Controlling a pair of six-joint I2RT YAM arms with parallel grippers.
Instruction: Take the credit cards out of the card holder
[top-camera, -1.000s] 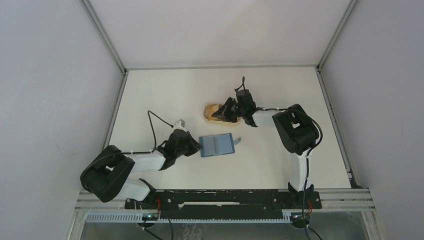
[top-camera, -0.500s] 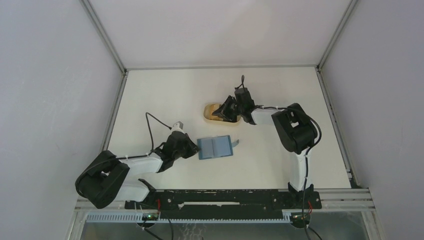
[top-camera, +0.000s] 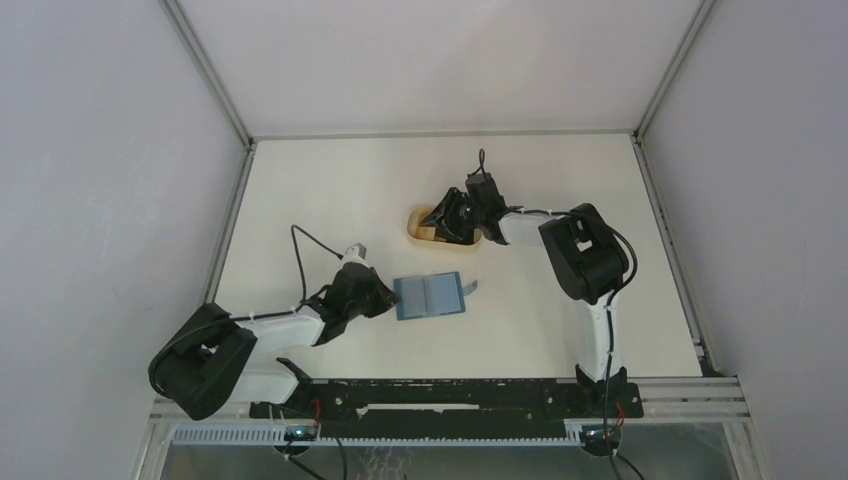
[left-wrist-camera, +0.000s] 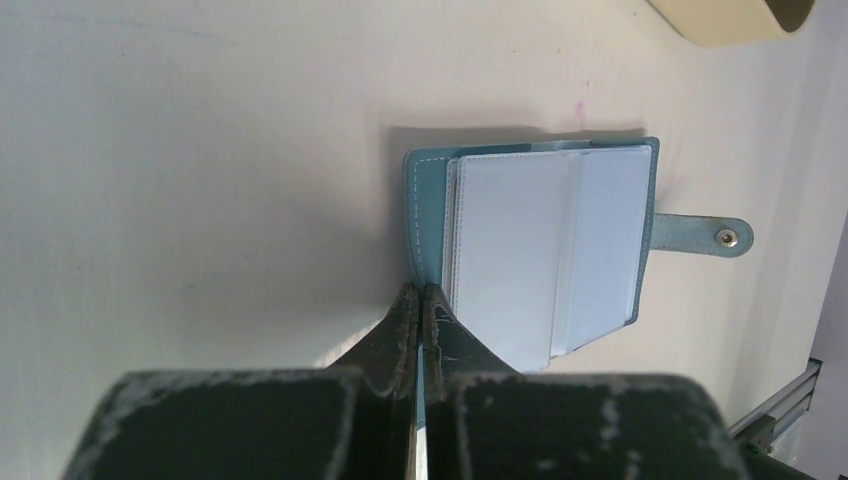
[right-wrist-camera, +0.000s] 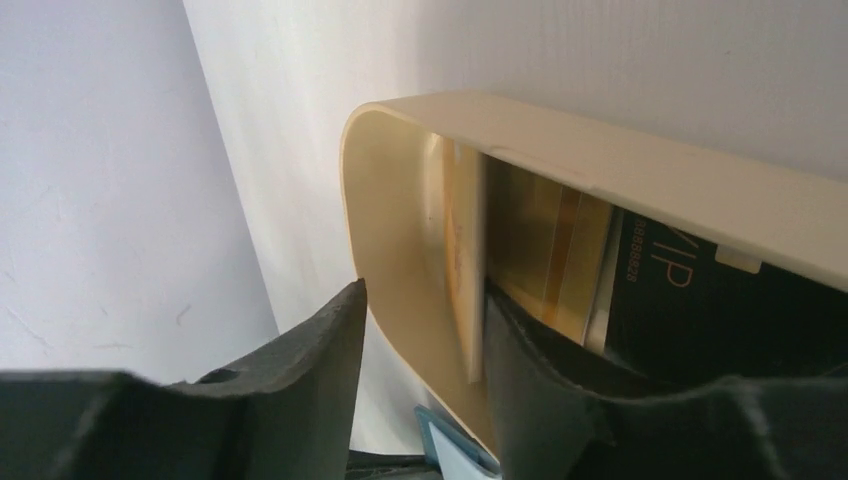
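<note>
Card holder (top-camera: 431, 296) lies open on the table (top-camera: 330, 190); cards sit in the tray (right-wrist-camera: 600, 160).
From above, the tray is half hidden under the right gripper (right-wrist-camera: 425, 300), whose jaws are apart astride the wall, wider than a second ago. Gold card (right-wrist-camera: 463, 260) is on edge and blurred. Black card (right-wrist-camera: 680, 300) reads "VIP", digits unclear. Left gripper (left-wrist-camera: 421, 295) is closed at the card holder's edge; whether it pinches is unclear.

Left claw (top-camera: 390, 297) pinches edge of open card holder (top-camera: 432, 296)
</note>
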